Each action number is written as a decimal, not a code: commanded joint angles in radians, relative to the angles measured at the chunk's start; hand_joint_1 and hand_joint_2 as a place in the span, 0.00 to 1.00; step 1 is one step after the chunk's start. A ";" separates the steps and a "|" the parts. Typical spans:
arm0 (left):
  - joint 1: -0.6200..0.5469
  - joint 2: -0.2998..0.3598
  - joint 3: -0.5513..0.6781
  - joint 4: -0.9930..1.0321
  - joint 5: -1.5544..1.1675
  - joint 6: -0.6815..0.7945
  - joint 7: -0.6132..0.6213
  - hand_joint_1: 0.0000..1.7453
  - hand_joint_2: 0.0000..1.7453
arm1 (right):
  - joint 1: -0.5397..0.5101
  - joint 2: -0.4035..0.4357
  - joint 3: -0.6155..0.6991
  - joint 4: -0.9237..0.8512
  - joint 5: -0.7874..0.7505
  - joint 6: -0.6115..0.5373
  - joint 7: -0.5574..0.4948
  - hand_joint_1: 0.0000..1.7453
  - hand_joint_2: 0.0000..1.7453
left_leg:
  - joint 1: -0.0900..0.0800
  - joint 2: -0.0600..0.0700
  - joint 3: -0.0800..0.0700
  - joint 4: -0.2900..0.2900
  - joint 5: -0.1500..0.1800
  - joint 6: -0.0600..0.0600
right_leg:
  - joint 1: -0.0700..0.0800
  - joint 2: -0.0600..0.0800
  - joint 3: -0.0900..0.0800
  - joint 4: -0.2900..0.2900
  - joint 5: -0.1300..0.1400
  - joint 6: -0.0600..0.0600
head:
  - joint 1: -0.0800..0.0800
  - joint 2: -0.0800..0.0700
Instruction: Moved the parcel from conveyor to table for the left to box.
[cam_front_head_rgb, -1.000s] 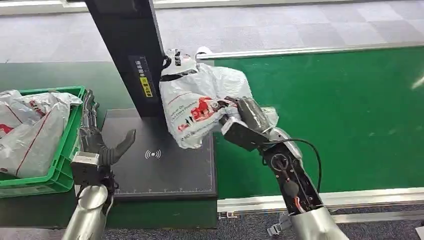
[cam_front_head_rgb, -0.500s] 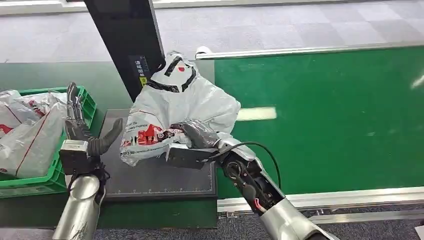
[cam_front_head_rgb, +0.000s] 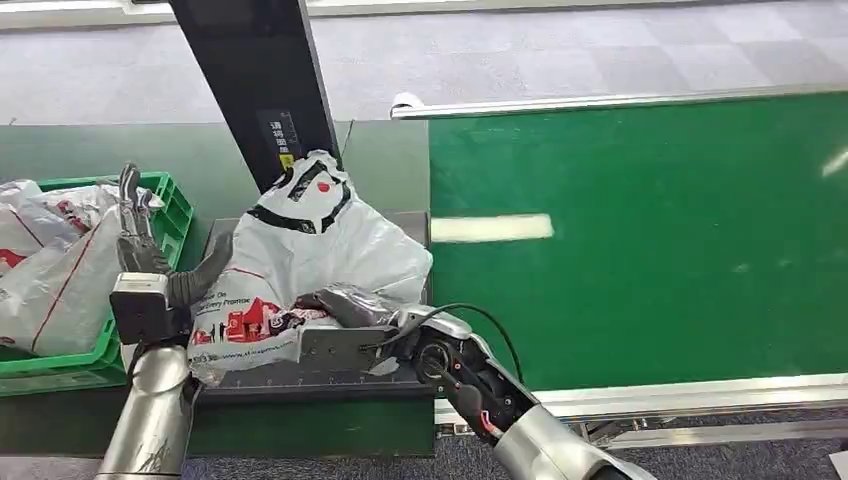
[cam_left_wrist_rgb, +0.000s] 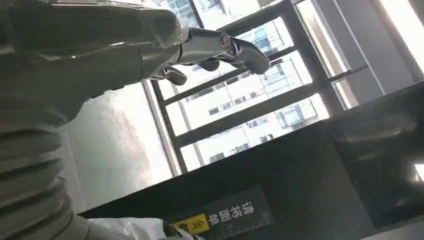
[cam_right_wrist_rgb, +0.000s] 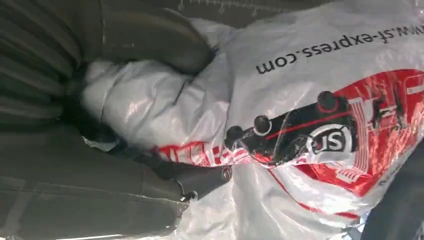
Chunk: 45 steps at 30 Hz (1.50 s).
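Note:
The parcel (cam_front_head_rgb: 330, 245), a white plastic mail bag with red and black print, lies on the dark scanning table (cam_front_head_rgb: 300, 377), its flat top corner leaning toward the black post. My right hand (cam_front_head_rgb: 345, 305) grips its near right side, fingers wrapped into the plastic. The right wrist view shows the parcel (cam_right_wrist_rgb: 310, 75) up close, with my right hand (cam_right_wrist_rgb: 150, 45) bunching the bag. My left hand (cam_front_head_rgb: 150, 270) stands upright and open at the table's left edge, its thumb beside the parcel's left end. In the left wrist view my left hand (cam_left_wrist_rgb: 100, 55) holds nothing.
A green crate (cam_front_head_rgb: 175, 205) at the left holds other white parcels (cam_front_head_rgb: 50, 270). A black post (cam_front_head_rgb: 260, 80) rises behind the table. The green conveyor belt (cam_front_head_rgb: 650, 230) runs to the right, with a metal rail (cam_front_head_rgb: 700, 395) along its near edge.
My right arm has carried the parcel leftward off the conveyor and lowered it onto the dark table. My left hand has shifted slightly left, staying open.

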 joint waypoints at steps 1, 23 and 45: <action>-0.033 0.002 0.004 0.066 -0.008 0.002 0.006 0.00 1.00 | -0.040 -0.047 0.006 0.019 -0.120 0.064 -0.010 0.00 1.00 | 0.000 -0.002 -0.002 0.000 0.001 0.000 | 0.001 -0.003 0.000 -0.001 0.001 0.000 | 0.000 0.000; 0.057 0.031 0.076 -0.001 -0.045 0.015 0.001 0.00 1.00 | 0.049 -0.184 -0.190 -0.226 -0.279 0.048 -0.054 0.00 1.00 | 0.001 -0.002 -0.001 -0.001 0.001 -0.001 | 0.001 -0.003 0.000 -0.002 0.001 -0.001 | 0.000 0.000; -0.083 0.306 0.257 0.180 -0.152 -0.022 -0.004 0.00 1.00 | 0.619 -0.268 -0.574 -0.551 -0.270 0.008 -0.099 0.00 1.00 | 0.002 -0.001 -0.002 -0.001 0.000 -0.001 | 0.002 -0.003 -0.001 -0.002 0.000 -0.001 | 0.000 0.000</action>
